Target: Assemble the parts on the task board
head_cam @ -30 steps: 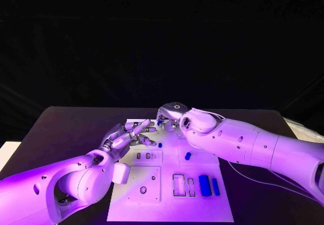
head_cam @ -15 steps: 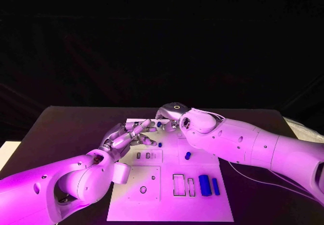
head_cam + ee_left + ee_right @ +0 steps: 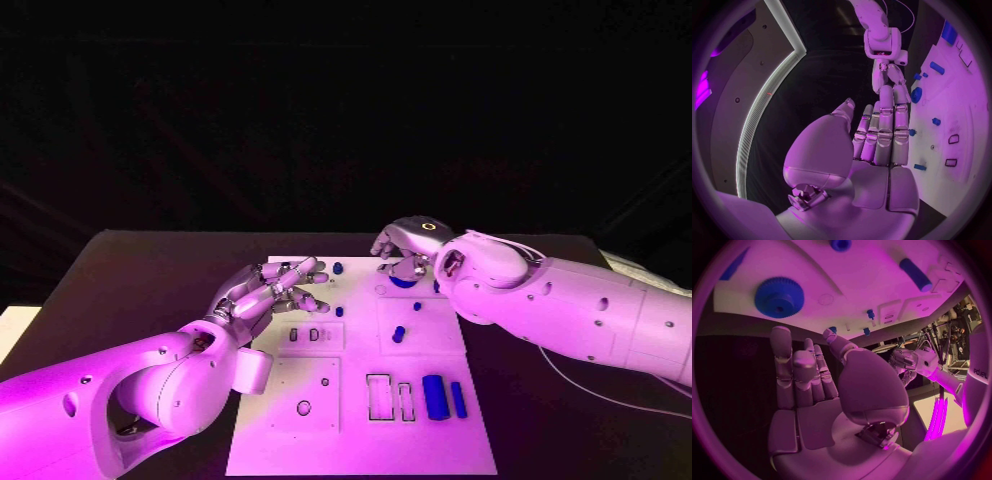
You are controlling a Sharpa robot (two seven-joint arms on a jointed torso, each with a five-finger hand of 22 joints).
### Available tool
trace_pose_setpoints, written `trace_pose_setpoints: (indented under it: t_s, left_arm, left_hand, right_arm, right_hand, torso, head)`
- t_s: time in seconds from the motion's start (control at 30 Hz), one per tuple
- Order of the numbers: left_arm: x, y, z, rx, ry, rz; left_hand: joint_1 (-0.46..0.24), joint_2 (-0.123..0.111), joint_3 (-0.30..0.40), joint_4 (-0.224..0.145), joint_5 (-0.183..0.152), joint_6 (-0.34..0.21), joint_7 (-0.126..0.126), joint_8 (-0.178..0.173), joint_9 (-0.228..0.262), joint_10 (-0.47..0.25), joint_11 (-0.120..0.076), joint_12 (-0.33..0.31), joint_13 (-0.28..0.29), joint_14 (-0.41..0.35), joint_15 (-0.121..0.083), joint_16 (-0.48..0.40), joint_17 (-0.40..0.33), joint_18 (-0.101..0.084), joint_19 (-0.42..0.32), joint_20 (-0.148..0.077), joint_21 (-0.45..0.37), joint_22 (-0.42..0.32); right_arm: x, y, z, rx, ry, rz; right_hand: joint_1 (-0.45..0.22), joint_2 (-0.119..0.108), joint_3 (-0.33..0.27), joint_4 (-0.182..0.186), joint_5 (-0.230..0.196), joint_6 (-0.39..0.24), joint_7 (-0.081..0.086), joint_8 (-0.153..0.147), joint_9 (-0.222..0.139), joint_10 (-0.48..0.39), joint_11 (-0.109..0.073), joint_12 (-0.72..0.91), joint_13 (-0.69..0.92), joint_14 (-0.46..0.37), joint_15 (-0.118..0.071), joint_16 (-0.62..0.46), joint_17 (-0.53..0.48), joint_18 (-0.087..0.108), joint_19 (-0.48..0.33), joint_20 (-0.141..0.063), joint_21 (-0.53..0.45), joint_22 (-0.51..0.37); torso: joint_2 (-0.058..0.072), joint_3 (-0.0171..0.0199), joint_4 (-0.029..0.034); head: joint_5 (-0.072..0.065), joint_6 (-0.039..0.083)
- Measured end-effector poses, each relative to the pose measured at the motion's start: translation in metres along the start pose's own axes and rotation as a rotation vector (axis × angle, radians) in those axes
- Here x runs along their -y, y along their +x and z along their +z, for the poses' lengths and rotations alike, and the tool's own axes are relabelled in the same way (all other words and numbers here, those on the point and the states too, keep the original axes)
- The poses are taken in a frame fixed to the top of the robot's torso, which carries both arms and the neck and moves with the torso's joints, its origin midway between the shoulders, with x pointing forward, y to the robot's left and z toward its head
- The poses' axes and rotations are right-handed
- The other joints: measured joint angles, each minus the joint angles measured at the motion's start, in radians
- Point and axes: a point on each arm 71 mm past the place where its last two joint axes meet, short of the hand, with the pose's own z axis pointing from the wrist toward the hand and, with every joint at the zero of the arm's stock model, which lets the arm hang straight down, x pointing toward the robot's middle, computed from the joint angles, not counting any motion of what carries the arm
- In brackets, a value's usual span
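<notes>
The white task board (image 3: 361,440) lies in the middle of the black table. My left hand (image 3: 278,289) hovers over its far left part with fingers apart and nothing in them; the left wrist view shows its fingers (image 3: 881,127) straight and bare. My right hand (image 3: 405,249) hangs over the board's far right part, also holding nothing, and its palm (image 3: 811,385) is bare. A blue gear (image 3: 779,296) lies on the board just under the right hand. A small blue part (image 3: 338,268) stands between the two hands.
More blue parts sit on the board: a small peg (image 3: 339,311), a short cylinder (image 3: 400,335), and two long bars (image 3: 437,395) near the front right beside open slots (image 3: 382,394). Bare black table (image 3: 130,270) lies left of the board.
My right hand has moved to the right, away from my left hand. The small blue part between them now stands uncovered. The left hand has barely moved.
</notes>
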Motion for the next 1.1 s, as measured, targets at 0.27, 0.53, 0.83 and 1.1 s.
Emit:
trace_pose_setpoints:
  t_s: [0.27, 0.53, 0.83, 1.1]
  left_arm:
    - [0.000, -0.002, -0.001, 0.002, -0.002, 0.001]
    - [0.000, -0.003, 0.000, 0.003, -0.004, 0.002]
    - [-0.001, -0.004, 0.001, 0.004, -0.008, 0.002]
    - [-0.001, -0.004, 0.001, 0.005, -0.011, 0.002]
  left_hand:
    - [0.008, 0.000, 0.003, -0.008, 0.000, 0.000, 0.000, 0.000, 0.000, 0.000, 0.000, 0.000, 0.000, -0.002, -0.002, 0.000, 0.003, 0.000, -0.006, 0.001, 0.000, 0.002]
    - [0.008, 0.000, 0.004, -0.010, 0.000, 0.000, 0.000, 0.000, 0.000, 0.000, 0.000, 0.000, 0.000, -0.004, -0.003, 0.000, 0.004, 0.000, -0.007, 0.000, 0.004, 0.003]
    - [0.012, 0.004, 0.008, -0.013, 0.000, 0.000, 0.000, 0.000, 0.000, 0.000, 0.000, 0.000, 0.000, -0.003, -0.003, 0.004, 0.005, 0.000, -0.007, 0.000, 0.004, 0.004]
    - [0.012, 0.004, 0.008, -0.013, 0.000, 0.000, 0.000, 0.000, 0.000, 0.000, 0.000, 0.000, 0.000, -0.004, -0.003, 0.004, 0.006, 0.000, -0.007, 0.000, 0.004, 0.004]
  right_arm:
    - [0.037, -0.007, -0.026, -0.033, 0.136, 0.122]
    - [0.049, -0.002, -0.027, -0.095, 0.217, 0.192]
    - [0.049, 0.004, -0.021, -0.143, 0.235, 0.218]
    - [0.048, 0.008, -0.017, -0.167, 0.239, 0.220]
  right_hand:
    - [-0.038, -0.059, -0.086, 0.054, 0.116, -0.050, -0.010, 0.000, -0.005, 0.219, -0.041, 0.164, 0.126, 0.000, -0.031, 0.197, 0.264, -0.037, 0.106, -0.038, 0.169, 0.251]
    - [-0.023, -0.044, -0.223, 0.140, 0.173, -0.067, -0.011, 0.011, 0.003, 0.153, -0.037, 0.861, 0.871, 0.001, -0.038, 0.299, 0.401, -0.064, 0.137, -0.034, 0.268, 0.393]
    - [-0.001, -0.030, -0.239, 0.150, 0.179, -0.067, -0.011, 0.017, 0.006, 0.173, -0.036, 0.984, 1.015, -0.001, -0.031, 0.334, 0.471, -0.064, 0.141, -0.030, 0.299, 0.447]
    - [0.008, -0.028, -0.242, 0.148, 0.174, -0.064, -0.008, 0.023, 0.007, 0.180, -0.036, 1.007, 1.044, -0.001, -0.031, 0.345, 0.480, -0.064, 0.141, -0.030, 0.304, 0.458]
  torso:
    - [-0.005, 0.0057, -0.0132]
    - [-0.005, 0.0080, -0.0157]
    - [-0.004, 0.0070, -0.0139]
    - [-0.004, 0.0055, -0.0142]
  head:
    - [0.007, 0.005]
    - [0.007, 0.006]
    - [0.007, 0.004]
    - [0.008, 0.001]
